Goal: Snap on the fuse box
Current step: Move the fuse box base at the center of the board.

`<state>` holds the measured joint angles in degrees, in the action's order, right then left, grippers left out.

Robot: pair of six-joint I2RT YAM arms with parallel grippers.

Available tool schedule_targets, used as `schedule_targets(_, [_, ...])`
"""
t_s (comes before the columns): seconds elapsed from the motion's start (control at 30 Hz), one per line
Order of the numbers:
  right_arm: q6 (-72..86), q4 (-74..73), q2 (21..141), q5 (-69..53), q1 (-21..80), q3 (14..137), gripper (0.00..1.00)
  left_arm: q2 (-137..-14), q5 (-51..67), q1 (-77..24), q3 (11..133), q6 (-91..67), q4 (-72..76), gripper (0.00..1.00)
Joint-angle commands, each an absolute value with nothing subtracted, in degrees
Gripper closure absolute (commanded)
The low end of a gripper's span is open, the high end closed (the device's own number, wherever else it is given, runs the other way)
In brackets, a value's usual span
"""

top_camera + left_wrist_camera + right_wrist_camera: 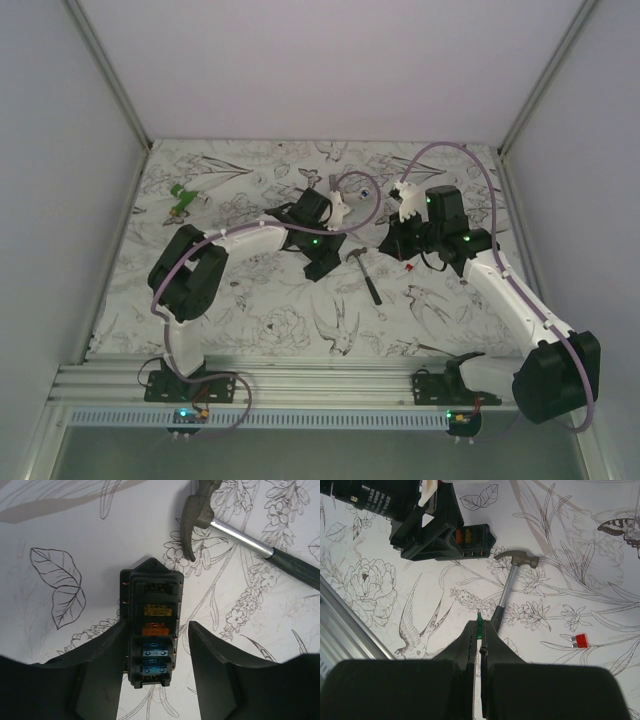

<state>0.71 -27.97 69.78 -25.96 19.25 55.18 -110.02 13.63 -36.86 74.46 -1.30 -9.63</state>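
We see the fuse box (152, 635), a black rect. plastic block w/ yellow, orange & blue fuses in its slots, lying abt mid-counter (60, 530) on the floral line-print surface. The left gripper (157, 627) straddles it, jaws apart: one finger against the box's side, a gap at the other. Nearby lies a hammer (200, 515): dull metal head, shiny shaft, black handle. The right gripper (481, 626) is pinched closed on a small green piece (479, 617).

Plain white walls (330, 60), pale tablecloth (270, 300) with black line-drawn flowers and birds
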Motion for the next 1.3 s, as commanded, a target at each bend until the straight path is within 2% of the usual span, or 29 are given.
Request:
schedule_targets(0.0, [1.4,-26.5,68.6,-25.1,18.7,55.1,1.0,-110.7,16.6,-37.7,75.3,0.2,-13.0,0.5])
schedule_targets(0.23, [2.1,-26.7,67.9,-26.1,18.7,54.5,1.0,-108.4,17.5,-38.6,72.1,-0.7,-14.4,0.6])
schedule_targets(0.8, [6.7,-30.9,66.4,-26.0,21.7,52.2,1.0,-97.3,15.3,-46.9,59.7,-7.6,-14.7,0.56])
schedule_targets(0.93, [7.9,-32.8,67.8,-23.8,24.2,53.0,1.0,-96.4,14.5,-47.8,59.2,-7.9,-14.5,0.52])
schedule_targets(1.13, [9.5,-35.2,70.4,-20.7,28.0,54.6,1.0,-93.9,13.9,-47.8,59.1,-8.6,-13.9,0.34])
schedule_targets(1.27, [10.7,-36.7,71.8,-18.9,30.6,56.6,1.0,-91.1,13.9,-47.1,57.8,-10.2,-12.4,0.26])
